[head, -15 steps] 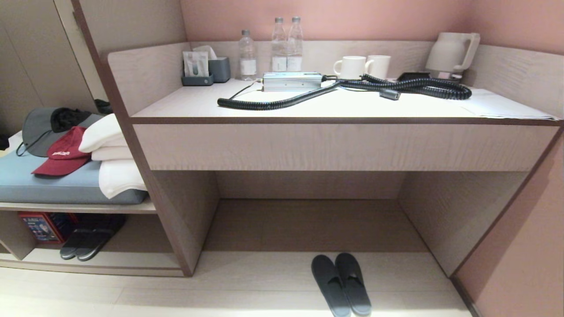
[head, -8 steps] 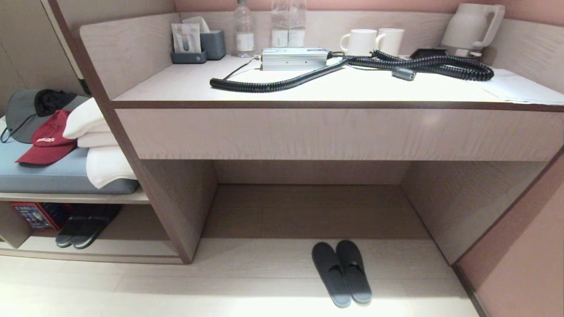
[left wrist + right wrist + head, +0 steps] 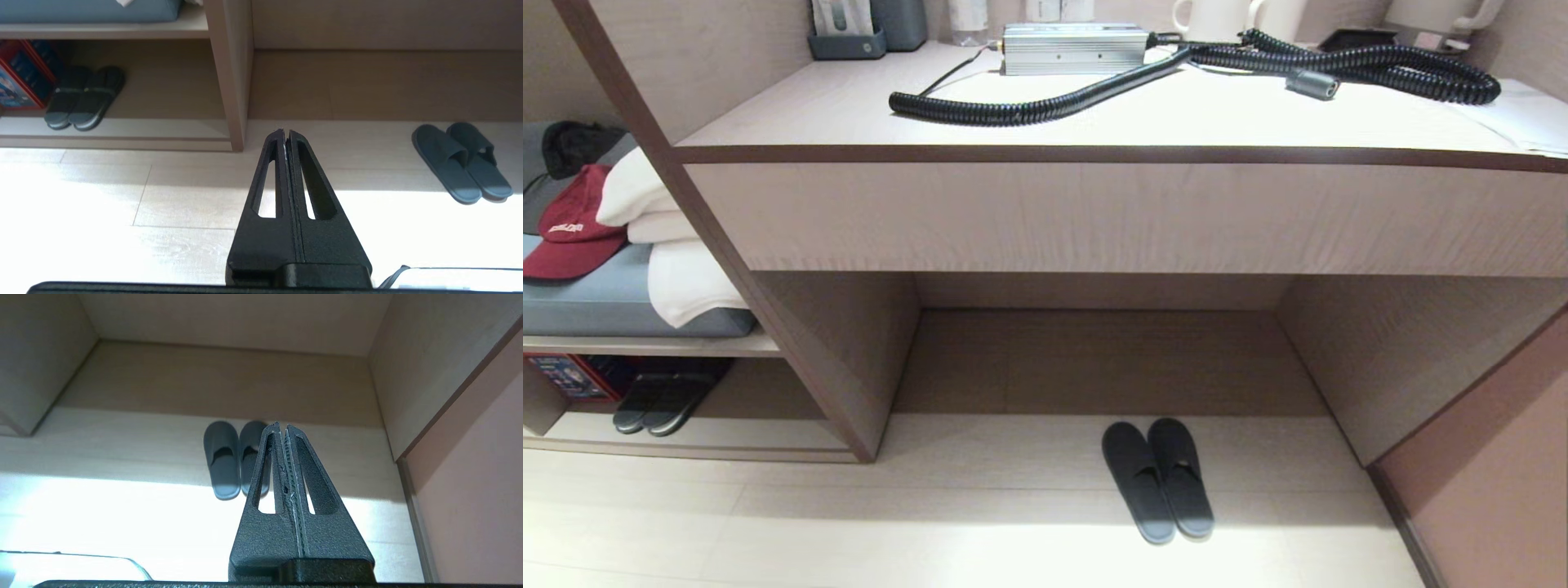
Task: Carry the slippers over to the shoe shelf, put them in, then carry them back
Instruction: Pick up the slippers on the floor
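Task not started: slippers [image 3: 1158, 480] on floor, side by side, untouched.
Shoe shelf [image 3: 698, 447] awaits them; left tool [image 3: 284, 132] and right tool [image 3: 282, 425] both closed tight, holding nothing.

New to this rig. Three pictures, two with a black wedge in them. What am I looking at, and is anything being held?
It is a wheeled robot with two arms. The wide picture comes from its head camera, looking down at a desk counter with a black coiled hose on top. The other two come from cameras on each wrist, behind the fingers.

The black wedge is the gripper itself: the left gripper and the right gripper, each with its two fingers pressed together. Both are shut and hold nothing, hanging above the floor.

On the floor under the counter lie the slippers, side by side; the right wrist view shows them just beyond its fingertips. To the robot's left is the shoe shelf, with a black pair already in its bottom compartment beside a red box. The slippers are not yet picked up.
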### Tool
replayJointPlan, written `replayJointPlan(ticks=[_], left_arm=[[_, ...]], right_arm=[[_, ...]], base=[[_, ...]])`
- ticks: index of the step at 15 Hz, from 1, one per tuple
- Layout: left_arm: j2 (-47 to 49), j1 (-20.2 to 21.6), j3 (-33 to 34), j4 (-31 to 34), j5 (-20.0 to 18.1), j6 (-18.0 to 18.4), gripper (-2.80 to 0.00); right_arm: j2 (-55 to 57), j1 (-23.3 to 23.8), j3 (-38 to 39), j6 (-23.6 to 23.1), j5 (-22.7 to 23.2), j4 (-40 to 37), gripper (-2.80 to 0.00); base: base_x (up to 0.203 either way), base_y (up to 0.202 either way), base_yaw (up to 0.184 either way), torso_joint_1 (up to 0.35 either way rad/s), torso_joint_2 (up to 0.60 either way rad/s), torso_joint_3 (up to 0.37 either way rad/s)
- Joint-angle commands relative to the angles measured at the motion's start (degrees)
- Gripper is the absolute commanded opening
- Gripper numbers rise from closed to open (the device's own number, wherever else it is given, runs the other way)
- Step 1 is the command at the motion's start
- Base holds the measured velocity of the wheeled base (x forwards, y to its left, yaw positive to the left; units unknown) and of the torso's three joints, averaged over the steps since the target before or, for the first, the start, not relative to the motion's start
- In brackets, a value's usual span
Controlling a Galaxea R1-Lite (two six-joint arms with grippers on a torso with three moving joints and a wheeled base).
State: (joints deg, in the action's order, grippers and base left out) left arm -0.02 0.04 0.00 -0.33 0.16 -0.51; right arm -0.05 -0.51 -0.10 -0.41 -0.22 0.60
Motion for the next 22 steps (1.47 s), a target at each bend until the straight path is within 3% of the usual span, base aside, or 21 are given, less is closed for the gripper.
replayJointPlan(ticks=[1, 13, 18, 22], left_arm=[[0.0, 0.0, 0.0, 0.0, 0.0, 0.0, -2.8], [0.0, 0.0, 0.0, 0.0, -0.1, 0.3, -2.8], [0.0, 0.0, 0.0, 0.0, -0.1, 0.2, -2.8], [0.0, 0.0, 0.0, 0.0, -0.1, 0.2, -2.8]], right_arm=[[0.0, 0.0, 0.0, 0.0, 0.0, 0.0, -2.8], [0.0, 0.0, 0.0, 0.0, 0.0, 0.0, -2.8], [0.0, 0.0, 0.0, 0.0, 0.0, 0.0, -2.8], [0.0, 0.0, 0.0, 0.0, 0.0, 0.1, -2.8]], base=[[0.0, 0.0, 0.0, 0.002, 0.0, -0.206], [0.0, 0.0, 0.0, 0.003, 0.0, -0.199], [-0.161, 0.0, 0.001, 0.0, 0.0, -0.194], [-0.015, 0.0, -0.001, 0.002, 0.0, -0.197]])
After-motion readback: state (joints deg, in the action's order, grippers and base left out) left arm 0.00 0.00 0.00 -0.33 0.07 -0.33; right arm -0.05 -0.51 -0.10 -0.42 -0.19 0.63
